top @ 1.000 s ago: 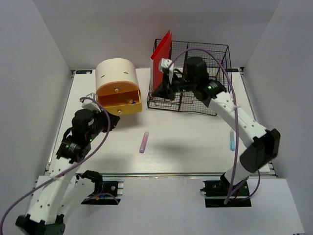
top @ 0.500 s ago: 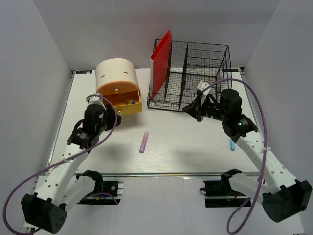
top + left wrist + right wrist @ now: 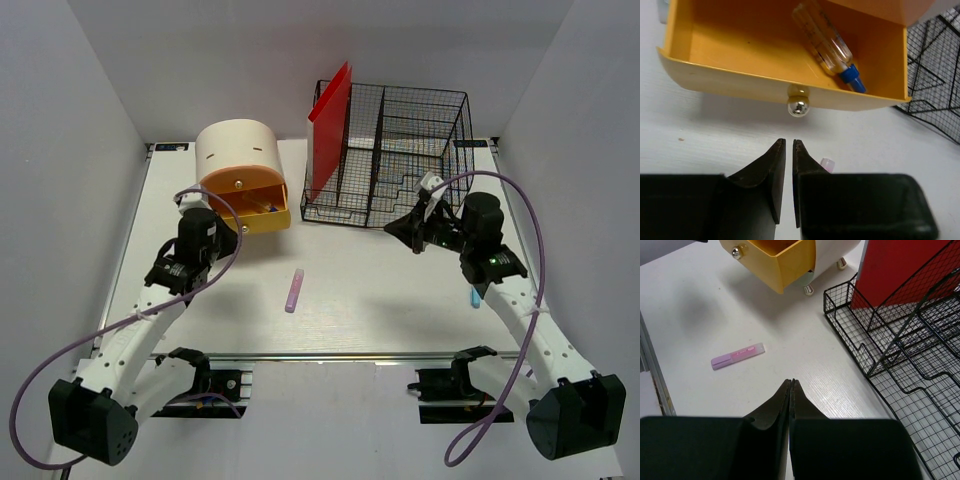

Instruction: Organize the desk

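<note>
The desk (image 3: 380,300) carries a pink highlighter (image 3: 293,290) (image 3: 737,355) near its middle and a blue pen (image 3: 475,293) at the right. My left gripper (image 3: 236,228) (image 3: 788,142) hovers just in front of the orange drawer's (image 3: 765,55) silver knob (image 3: 798,106). Its jaws stand a narrow gap apart with nothing between them. In the open drawer lies a clear tube with a blue cap (image 3: 829,46). My right gripper (image 3: 392,227) (image 3: 791,381) is shut and empty, high over the desk in front of the wire basket (image 3: 405,160).
The cream drawer box (image 3: 238,155) stands at the back left. A red folder (image 3: 330,120) (image 3: 900,270) stands upright in the black basket's (image 3: 900,365) left section. A metal rail (image 3: 330,355) runs along the desk's front edge.
My right arm has pulled back out of the basket to the desk in front of it. The left gripper moved down to the drawer front, and opened slightly.
</note>
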Controlling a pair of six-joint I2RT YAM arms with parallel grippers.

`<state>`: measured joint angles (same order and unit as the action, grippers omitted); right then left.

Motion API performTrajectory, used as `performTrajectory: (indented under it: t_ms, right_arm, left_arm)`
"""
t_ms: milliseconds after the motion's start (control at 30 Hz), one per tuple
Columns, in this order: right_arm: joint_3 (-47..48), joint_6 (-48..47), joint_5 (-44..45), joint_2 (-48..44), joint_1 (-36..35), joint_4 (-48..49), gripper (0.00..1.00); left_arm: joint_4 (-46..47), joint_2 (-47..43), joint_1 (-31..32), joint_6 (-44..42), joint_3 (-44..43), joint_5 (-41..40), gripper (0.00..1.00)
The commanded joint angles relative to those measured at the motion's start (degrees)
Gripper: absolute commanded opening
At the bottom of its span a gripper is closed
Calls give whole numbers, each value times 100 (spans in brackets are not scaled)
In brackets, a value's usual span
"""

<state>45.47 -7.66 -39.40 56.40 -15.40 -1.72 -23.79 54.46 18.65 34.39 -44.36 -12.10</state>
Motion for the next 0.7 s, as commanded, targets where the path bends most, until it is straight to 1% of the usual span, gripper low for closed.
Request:
performTrajectory:
  t_ms: [0, 33, 167, 500, 667]
  right_arm:
    - [-74, -69, -287, -173, 63, 339, 0]
    - [-74, -78, -357, -165, 72, 330, 0]
    - [-65, -78, -455, -156, 90, 295, 0]
    - [-126, -113, -507, -191, 195, 295, 0]
    - [-126, -139, -578, -156, 221, 277, 0]
  left_arm:
    - [24, -50, 24, 129, -29, -652, 23]
    - [6, -23, 24, 147, -46, -854, 23]
    - [155, 223, -55, 120, -64, -1057, 22]
    - [726, 1067, -55, 164, -328, -1233, 16]
    - [990, 1435, -55, 156, -512, -1251, 15]
